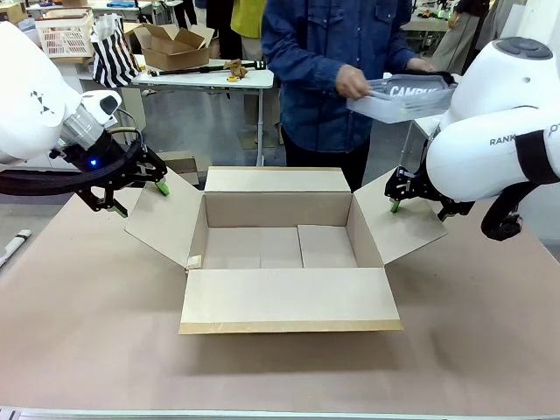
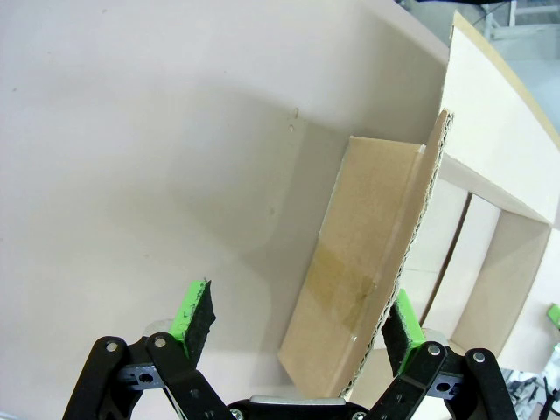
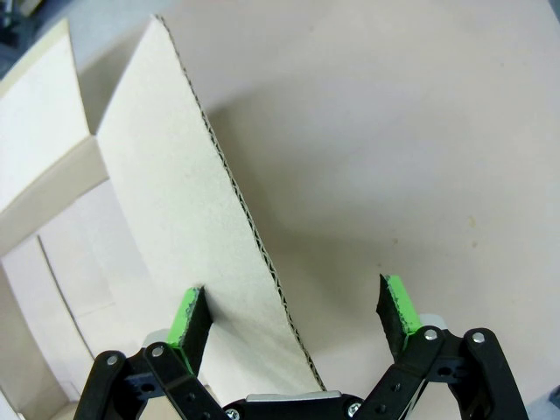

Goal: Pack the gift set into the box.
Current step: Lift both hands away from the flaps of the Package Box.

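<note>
The box (image 1: 289,249), a large brown cardboard carton, stands open at the middle of the table with its four flaps spread outward. My left gripper (image 1: 140,198) is open at the left flap's outer edge. In the left wrist view that flap (image 2: 367,254) runs up between the green pads (image 2: 194,313) of the left gripper (image 2: 299,322). My right gripper (image 1: 418,203) is open at the right flap's far corner. The right flap (image 3: 188,219) passes between the fingers of the right gripper (image 3: 291,311). A person across the table holds the gift set (image 1: 407,94), a flat translucent pack, in both hands.
The brown table top (image 1: 87,332) has free room in front of and beside the box. Behind the person stand a white table (image 1: 210,77) with an open carton (image 1: 175,45), a striped bag (image 1: 114,51) and a basket (image 1: 63,33).
</note>
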Robot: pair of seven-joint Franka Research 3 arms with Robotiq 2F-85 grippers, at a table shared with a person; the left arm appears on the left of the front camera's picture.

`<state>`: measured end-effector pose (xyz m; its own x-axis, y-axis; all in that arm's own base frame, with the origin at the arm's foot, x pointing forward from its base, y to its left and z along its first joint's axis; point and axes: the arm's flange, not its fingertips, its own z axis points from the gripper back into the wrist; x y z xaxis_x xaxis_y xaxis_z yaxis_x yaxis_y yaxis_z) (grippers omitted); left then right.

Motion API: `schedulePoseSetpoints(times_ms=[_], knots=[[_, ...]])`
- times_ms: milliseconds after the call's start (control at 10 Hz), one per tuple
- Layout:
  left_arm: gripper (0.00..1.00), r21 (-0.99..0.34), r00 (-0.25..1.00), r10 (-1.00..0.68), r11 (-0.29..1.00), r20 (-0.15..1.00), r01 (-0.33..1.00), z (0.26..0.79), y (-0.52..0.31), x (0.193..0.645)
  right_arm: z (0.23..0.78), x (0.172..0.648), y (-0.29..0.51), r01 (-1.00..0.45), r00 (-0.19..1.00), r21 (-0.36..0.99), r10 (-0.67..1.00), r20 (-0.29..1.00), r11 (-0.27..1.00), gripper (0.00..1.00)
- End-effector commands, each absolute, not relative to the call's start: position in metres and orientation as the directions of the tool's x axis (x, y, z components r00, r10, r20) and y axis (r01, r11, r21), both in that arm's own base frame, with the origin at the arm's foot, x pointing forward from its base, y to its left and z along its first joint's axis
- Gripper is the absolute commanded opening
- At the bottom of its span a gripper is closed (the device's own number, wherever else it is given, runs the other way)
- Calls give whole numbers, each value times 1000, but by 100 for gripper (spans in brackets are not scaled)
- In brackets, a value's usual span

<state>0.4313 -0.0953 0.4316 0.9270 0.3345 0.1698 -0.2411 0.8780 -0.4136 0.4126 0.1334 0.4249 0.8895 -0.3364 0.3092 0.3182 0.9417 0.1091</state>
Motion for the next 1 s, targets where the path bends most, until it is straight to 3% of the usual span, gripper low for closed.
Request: schedulePoseSetpoints(times_ms=[0, 900], knots=[[100, -410, 927, 333, 880, 174, -239, 432, -94, 431, 429, 415, 136, 342, 880, 98, -355, 315, 935, 100], [100, -410, 927, 333, 880, 174, -239, 432, -94, 431, 429, 415, 136, 342, 880, 98, -355, 315, 935, 100]])
